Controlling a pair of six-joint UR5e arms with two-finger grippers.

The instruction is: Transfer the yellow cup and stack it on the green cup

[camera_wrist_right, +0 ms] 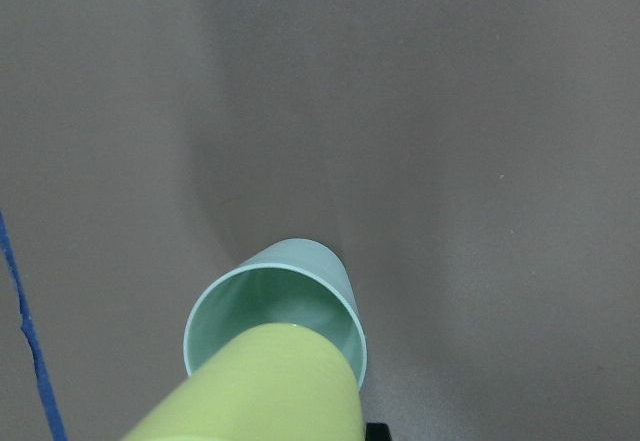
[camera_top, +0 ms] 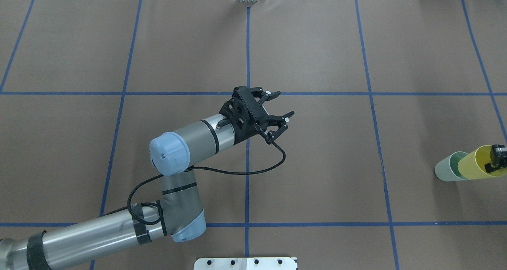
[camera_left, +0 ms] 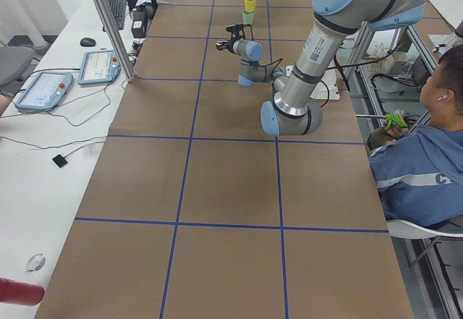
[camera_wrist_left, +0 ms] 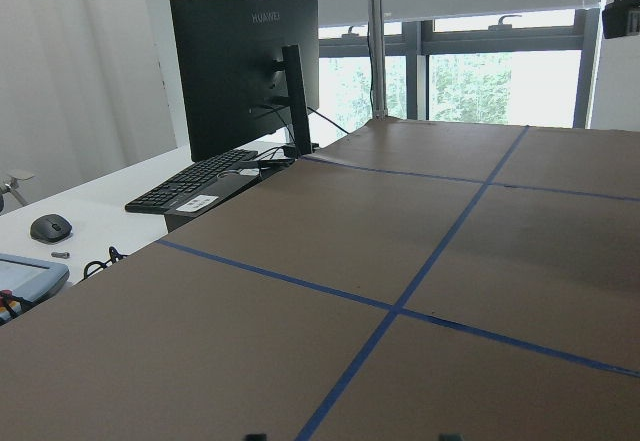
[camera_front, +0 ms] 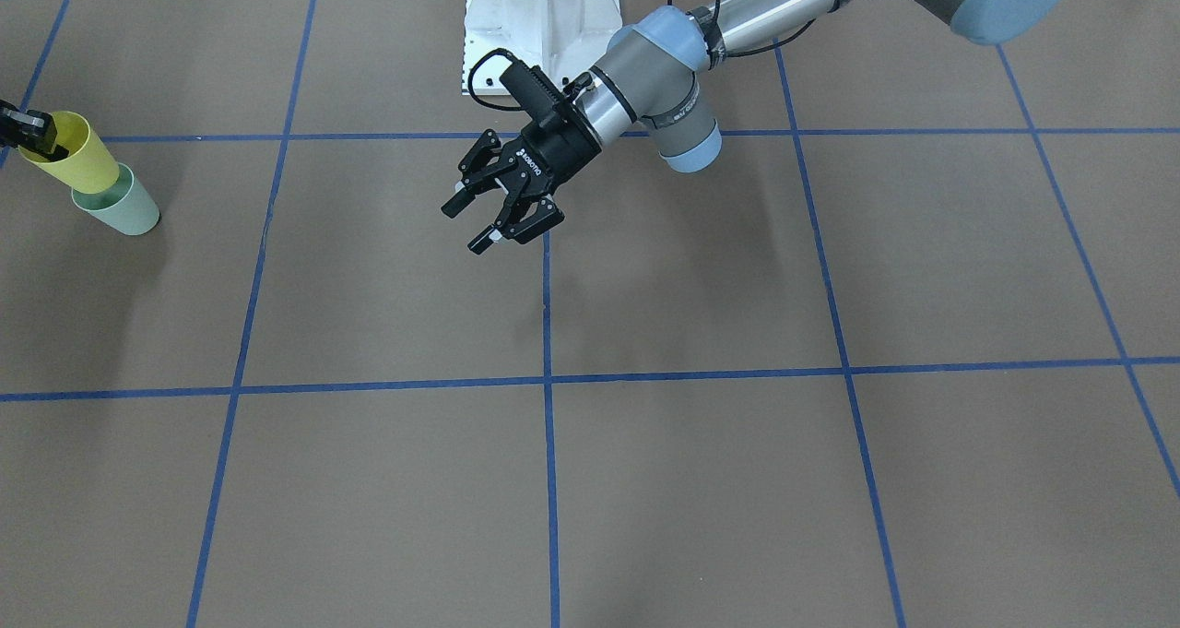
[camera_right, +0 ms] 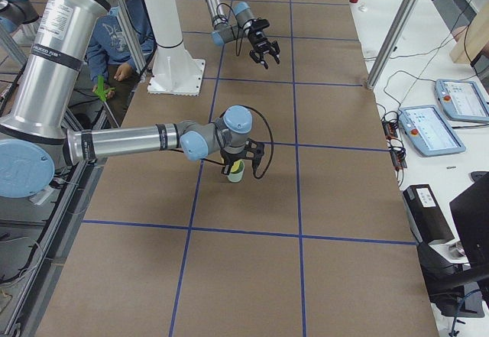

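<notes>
The yellow cup [camera_front: 76,153] hangs tilted from my right gripper [camera_front: 39,137], which is shut on its rim with one finger inside. Its base sits at the mouth of the green cup [camera_front: 122,206], which stands upright on the brown table. I cannot tell whether the base is inside it. In the overhead view the yellow cup [camera_top: 476,163] overlaps the green cup [camera_top: 448,167] at the far right edge, with my right gripper [camera_top: 496,162] on it. The right wrist view shows the green cup's [camera_wrist_right: 275,306] opening with the yellow cup [camera_wrist_right: 260,391] in front. My left gripper [camera_front: 464,229] [camera_top: 284,103] is open and empty above the table's middle.
Blue tape lines [camera_front: 548,379] divide the brown table into squares. The white robot base plate [camera_front: 539,29] is at the robot's edge. A seated person [camera_left: 423,152] is beside the table. A monitor [camera_wrist_left: 245,71] and keyboard stand on a side desk.
</notes>
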